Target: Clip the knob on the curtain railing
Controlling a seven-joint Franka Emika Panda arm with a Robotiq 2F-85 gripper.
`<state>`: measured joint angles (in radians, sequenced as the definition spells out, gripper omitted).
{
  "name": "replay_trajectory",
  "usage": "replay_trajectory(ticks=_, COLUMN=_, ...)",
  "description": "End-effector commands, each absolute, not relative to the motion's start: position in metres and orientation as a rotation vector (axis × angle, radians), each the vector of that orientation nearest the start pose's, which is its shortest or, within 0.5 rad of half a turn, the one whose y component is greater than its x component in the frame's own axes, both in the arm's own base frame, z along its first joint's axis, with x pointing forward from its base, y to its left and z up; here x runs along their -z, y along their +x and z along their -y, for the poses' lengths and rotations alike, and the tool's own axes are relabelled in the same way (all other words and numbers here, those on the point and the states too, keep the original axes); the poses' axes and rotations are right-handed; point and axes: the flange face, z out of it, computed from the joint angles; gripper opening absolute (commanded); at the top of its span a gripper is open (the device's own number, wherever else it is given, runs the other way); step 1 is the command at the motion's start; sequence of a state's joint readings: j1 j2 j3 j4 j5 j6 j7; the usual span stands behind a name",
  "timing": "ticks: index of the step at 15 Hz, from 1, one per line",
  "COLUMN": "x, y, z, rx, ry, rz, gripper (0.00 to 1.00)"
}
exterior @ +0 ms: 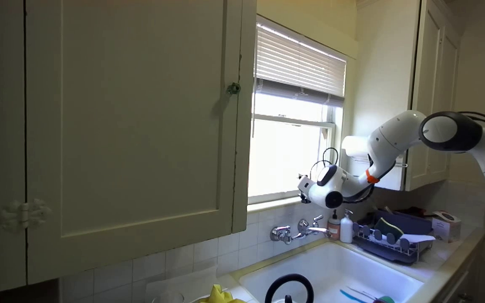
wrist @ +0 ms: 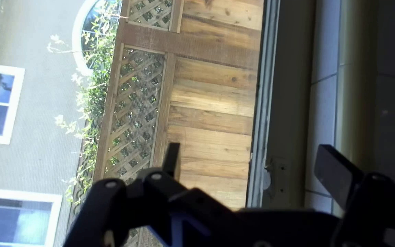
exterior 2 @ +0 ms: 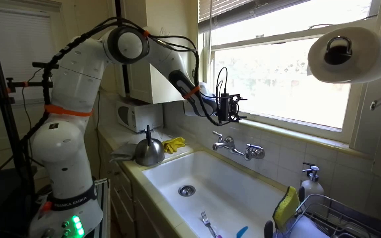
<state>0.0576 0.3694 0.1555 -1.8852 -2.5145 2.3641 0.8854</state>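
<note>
My gripper [wrist: 249, 147] is open, with nothing between its fingers in the wrist view. Behind the fingers are the lower window pane and its bottom frame. In both exterior views the gripper [exterior: 302, 189] [exterior 2: 241, 108] is by the lower pane near the sill, well below the blind. The white slatted blind [exterior: 301, 65] is partly raised over the upper window. Its thin white rail [exterior: 301, 39] runs along the top, and grey gathered slats [exterior: 301, 90] hang at the bottom. The blind's lower left part [exterior 2: 223, 10] also shows. No knob on the rail can be made out.
A cabinet door [exterior: 141, 118] with a greenish knob [exterior: 233, 88] is in the foreground. A paper roll [exterior 2: 352, 54] hangs beside the window. Below are the faucet [exterior 2: 238, 150], the sink [exterior 2: 164, 173], a kettle [exterior 2: 149, 152], a soap bottle [exterior: 346, 227] and a dish rack [exterior: 387, 246].
</note>
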Motion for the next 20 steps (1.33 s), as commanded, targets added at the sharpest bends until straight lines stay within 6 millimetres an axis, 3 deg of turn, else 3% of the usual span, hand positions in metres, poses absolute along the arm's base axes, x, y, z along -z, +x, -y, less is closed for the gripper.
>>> replay_trajectory(ticks=1, x=-0.334, y=0.652, z=-0.128, rx=-0.905, ry=1.226, rz=-1.176, gripper=1.0)
replay_trajectory(ticks=2, x=-0.345, y=0.646, z=-0.139, rx=-0.929, ry=1.211, rz=-1.157, gripper=1.0)
replay_trajectory(ticks=4, x=-0.339, y=0.647, z=-0.138, rx=-0.922, ry=1.216, rz=-1.164, gripper=1.0)
replay_trajectory(ticks=5, x=-0.343, y=0.652, z=-0.148, rx=-0.934, ry=1.196, rz=-1.158, gripper=1.0)
replay_trajectory(ticks=10, x=-0.403, y=0.65, z=-0.244, rx=-1.134, ry=1.111, rz=-1.25, gripper=1.0)
replay_trajectory(ticks=12, x=-0.413, y=0.647, z=-0.261, rx=-1.172, ry=1.101, rz=-1.269, gripper=1.0)
replay_trajectory(ticks=15, x=-0.417, y=0.637, z=-0.279, rx=-1.198, ry=1.091, rz=-1.311, gripper=1.0)
replay_trajectory(ticks=20, x=-0.407, y=0.62, z=-0.287, rx=-1.171, ry=1.09, rz=-1.404, gripper=1.0)
